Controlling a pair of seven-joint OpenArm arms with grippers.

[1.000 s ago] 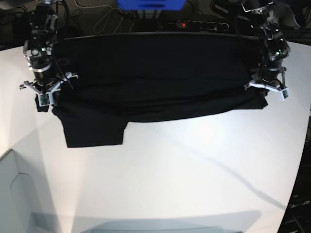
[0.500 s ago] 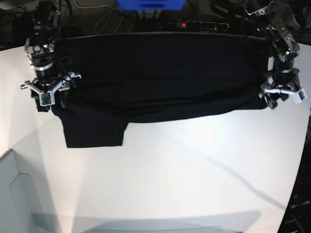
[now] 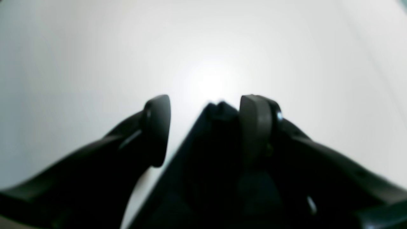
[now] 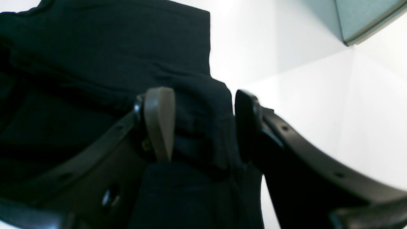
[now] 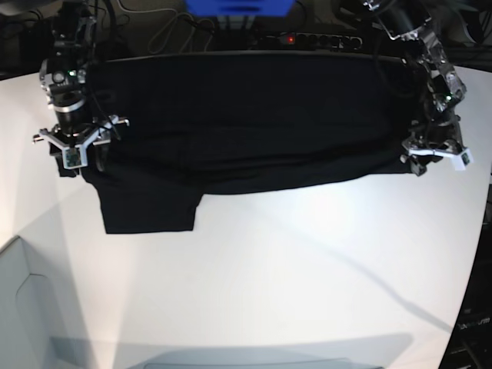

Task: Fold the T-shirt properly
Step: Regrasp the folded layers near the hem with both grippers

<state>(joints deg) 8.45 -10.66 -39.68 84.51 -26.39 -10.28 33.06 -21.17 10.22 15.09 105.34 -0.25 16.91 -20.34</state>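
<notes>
**Black shirt stretched across the far side of the table**

The T-shirt (image 5: 246,115) lies spread wide on the white table (image 5: 307,269), a folded edge running along its near side and one sleeve flap hanging toward me on the base view's left. The right gripper (image 4: 203,124) sits over that left corner — fingers apart, a bunched ridge of black cloth between them, the pads not pressed on it. At the opposite corner the left gripper (image 3: 203,127) is also spread, one finger (image 3: 254,127) against the shirt's tip — the other over bare table.
</notes>
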